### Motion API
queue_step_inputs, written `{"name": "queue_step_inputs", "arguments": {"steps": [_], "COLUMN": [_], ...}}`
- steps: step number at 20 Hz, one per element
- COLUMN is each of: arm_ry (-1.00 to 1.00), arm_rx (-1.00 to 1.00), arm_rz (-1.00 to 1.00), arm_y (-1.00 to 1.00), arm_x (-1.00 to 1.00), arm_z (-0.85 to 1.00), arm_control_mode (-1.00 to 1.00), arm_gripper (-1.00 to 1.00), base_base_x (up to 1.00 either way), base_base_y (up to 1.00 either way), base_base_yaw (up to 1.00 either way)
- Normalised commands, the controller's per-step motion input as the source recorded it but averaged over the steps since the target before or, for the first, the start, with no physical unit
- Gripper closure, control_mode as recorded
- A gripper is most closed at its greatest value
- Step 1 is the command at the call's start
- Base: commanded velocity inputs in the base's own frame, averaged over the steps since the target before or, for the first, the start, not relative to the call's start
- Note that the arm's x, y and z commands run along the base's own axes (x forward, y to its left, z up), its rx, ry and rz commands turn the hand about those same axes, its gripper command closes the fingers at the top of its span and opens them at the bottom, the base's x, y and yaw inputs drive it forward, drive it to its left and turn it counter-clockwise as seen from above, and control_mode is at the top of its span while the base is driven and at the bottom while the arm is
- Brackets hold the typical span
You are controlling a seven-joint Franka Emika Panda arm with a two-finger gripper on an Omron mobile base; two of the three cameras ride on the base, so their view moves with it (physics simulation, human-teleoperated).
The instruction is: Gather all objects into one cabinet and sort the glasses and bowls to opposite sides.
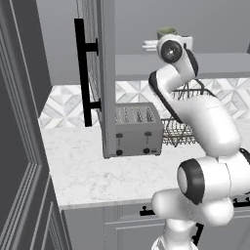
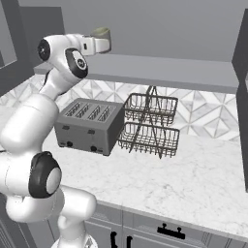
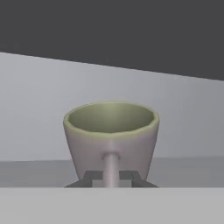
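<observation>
Arm [image 2: 34,116] raised, fingers [image 3: 94,177] closed

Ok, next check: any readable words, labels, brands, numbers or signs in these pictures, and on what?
None can be read.
Toaster: dark knobs on its front, no lettering visible.
Mug in the shut gripper: plain, no print.
Cabinet door and shelf: plain grey, no labels.
Wire rack: no tag.
Backsplash tiles: a pattern, no text.

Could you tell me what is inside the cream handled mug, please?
The cream handled mug shows a bare greenish inner wall; its bottom is hidden by the rim.
</observation>
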Motion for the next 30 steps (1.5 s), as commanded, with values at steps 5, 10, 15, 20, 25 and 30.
{"name": "queue_step_inputs", "arguments": {"steps": [5, 10, 15, 20, 25, 30], "arm_ry": [-0.01, 0.00, 0.02, 0.02, 0.23, 0.00], "arm_rx": [-0.02, 0.16, 0.26, 0.00, -0.18, 0.00], "arm_rz": [0.00, 0.00, 0.00, 0.00, 0.00, 0.00], "arm_y": [0.00, 0.00, 0.00, 0.00, 0.00, 0.00], "arm_x": [-0.99, -0.99, -0.85, -0.05, -0.23, 0.00], "arm_z": [0.22, 0.62, 0.59, 0.00, -0.53, 0.00], "arm_control_mode": [-1.00, -1.00, -1.00, -1.00, -1.00, -1.00], "arm_gripper": [1.00, 1.00, 1.00, 1.00, 1.00, 1.00], "base_base_x": [0.00, 0.00, 0.00, 0.00, 0.00, 0.00], "base_base_y": [0.00, 0.00, 0.00, 0.00, 0.00, 0.00], "base_base_yaw": [0.00, 0.00, 0.00, 0.00, 0.00, 0.00]}}
